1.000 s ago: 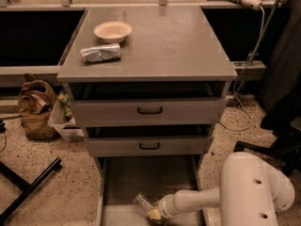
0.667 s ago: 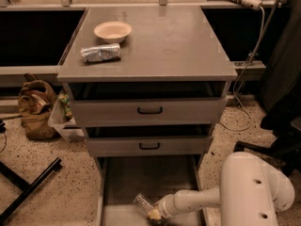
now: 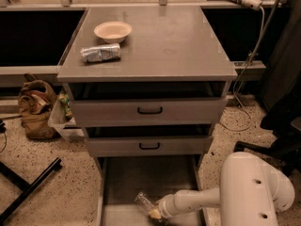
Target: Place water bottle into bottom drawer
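The bottom drawer (image 3: 122, 182) is pulled out at the foot of the grey cabinet, its flat grey floor showing. The water bottle (image 3: 144, 202), a small clear plastic bottle, lies tilted low over the drawer floor near its front. My gripper (image 3: 154, 213) is at the end of the white arm, reaching in from the right, right at the bottle's lower end. The bottle's label and cap cannot be made out.
Two shallower drawers with black handles (image 3: 149, 110) sit above. On the cabinet top are a pale bowl (image 3: 113, 31) and a silvery snack packet (image 3: 100, 53). A brown bag (image 3: 34, 107) and a black stand leg (image 3: 28, 192) are on the floor at left. Cables hang at right.
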Robot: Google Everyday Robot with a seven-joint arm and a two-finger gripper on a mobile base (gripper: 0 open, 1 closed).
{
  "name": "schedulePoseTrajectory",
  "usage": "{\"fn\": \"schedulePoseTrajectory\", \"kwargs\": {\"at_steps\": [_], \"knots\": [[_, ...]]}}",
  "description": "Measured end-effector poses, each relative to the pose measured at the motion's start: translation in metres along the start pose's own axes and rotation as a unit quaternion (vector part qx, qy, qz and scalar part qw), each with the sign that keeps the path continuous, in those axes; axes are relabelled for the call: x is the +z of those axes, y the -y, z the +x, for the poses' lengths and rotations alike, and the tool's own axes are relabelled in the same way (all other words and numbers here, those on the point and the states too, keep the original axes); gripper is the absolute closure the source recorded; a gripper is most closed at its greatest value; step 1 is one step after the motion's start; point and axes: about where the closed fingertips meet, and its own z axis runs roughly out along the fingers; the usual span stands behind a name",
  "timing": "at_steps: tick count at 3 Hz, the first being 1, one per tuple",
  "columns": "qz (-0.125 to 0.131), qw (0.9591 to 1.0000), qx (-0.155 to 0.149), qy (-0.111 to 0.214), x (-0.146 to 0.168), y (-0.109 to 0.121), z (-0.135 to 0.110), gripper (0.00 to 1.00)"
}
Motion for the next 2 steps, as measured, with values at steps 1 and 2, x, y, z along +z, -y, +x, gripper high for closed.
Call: {"fn": "schedulePoseTrajectory", "kwargs": {"at_steps": [1, 2], "knots": [[0.0, 1.0, 0.0, 0.0, 0.0, 0.0, 0.0, 0.1], [0.0, 1.0, 0.0, 0.0, 0.0001, -0.0001, 0.0, 0.0]]}}
